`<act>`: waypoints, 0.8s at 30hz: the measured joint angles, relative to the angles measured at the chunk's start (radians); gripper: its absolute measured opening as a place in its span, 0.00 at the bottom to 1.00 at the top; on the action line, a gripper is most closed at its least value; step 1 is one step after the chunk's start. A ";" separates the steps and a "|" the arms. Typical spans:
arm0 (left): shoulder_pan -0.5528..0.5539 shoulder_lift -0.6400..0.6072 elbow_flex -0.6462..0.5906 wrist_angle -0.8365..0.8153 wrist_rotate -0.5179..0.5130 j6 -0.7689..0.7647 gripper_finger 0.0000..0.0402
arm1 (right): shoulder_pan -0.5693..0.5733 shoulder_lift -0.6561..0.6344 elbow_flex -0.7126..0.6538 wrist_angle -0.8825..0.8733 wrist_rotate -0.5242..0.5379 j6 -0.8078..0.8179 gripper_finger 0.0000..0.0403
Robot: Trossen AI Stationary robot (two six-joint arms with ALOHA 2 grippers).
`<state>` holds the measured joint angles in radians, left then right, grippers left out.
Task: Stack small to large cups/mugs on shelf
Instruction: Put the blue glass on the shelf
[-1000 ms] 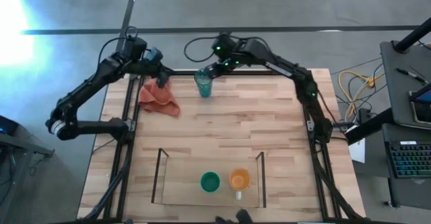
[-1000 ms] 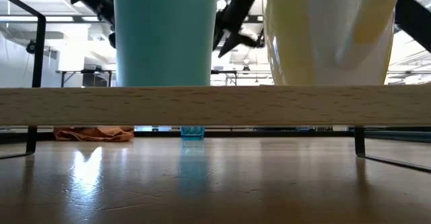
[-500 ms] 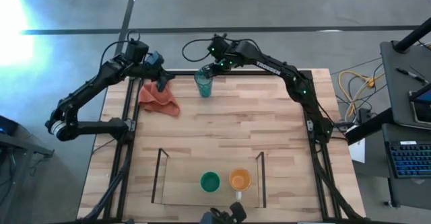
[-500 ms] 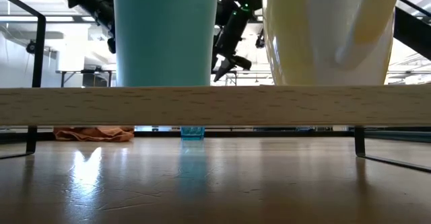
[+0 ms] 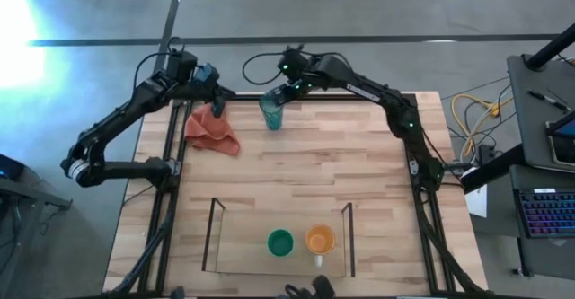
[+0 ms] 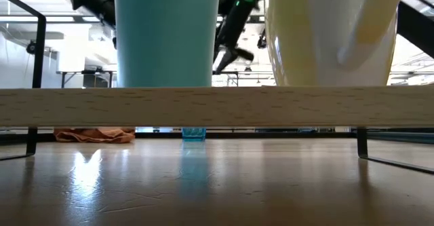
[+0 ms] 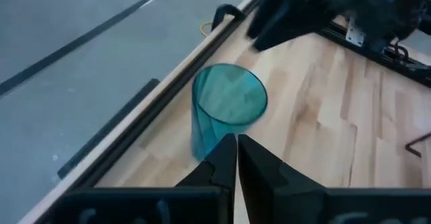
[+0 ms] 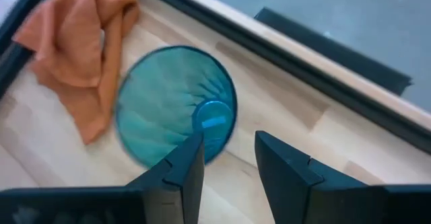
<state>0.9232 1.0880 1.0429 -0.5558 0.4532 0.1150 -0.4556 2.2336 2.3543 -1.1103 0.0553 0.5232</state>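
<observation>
The ribbed teal tumbler [image 5: 271,112] stands upright on its base near the table's far edge; it also shows in the right wrist view [image 8: 176,106] and the left wrist view [image 7: 229,106]. My right gripper [image 5: 280,92] is open just above its rim and touches nothing. My left gripper [image 5: 216,103] is shut and empty, to the tumbler's left above the red-orange cloth [image 5: 212,130]. The green cup [image 5: 280,241] and the orange mug [image 5: 320,240] stand side by side on the wooden shelf [image 5: 215,236] at the near edge.
The cloth lies crumpled on the table left of the tumbler. A black metal frame [image 5: 171,169] runs along the table's sides and far edge. Bare wood lies between the tumbler and the shelf. In the low view the cup [image 6: 166,32] and mug [image 6: 332,32] fill the foreground.
My right gripper has stayed over the tumbler, dipping a little toward it. The tumbler, cup and mug have not moved.
</observation>
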 joint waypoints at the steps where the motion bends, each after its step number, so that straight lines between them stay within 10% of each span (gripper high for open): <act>1: 0.000 0.012 0.005 0.011 0.000 -0.001 0.00 | 0.001 -0.020 0.001 -0.018 0.014 0.000 0.31; 17: -0.067 0.382 0.143 0.069 0.058 -0.121 0.08 | 0.102 -0.363 -0.002 -0.391 0.396 0.122 0.31; 24: -0.092 0.377 0.206 0.069 -0.126 -0.136 0.19 | 0.138 -0.375 -0.012 -0.461 0.443 0.166 0.31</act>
<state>0.8314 1.4653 1.2488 -0.4864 0.3274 -0.0209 -0.3175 1.8588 2.3419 -1.5718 0.4984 0.6891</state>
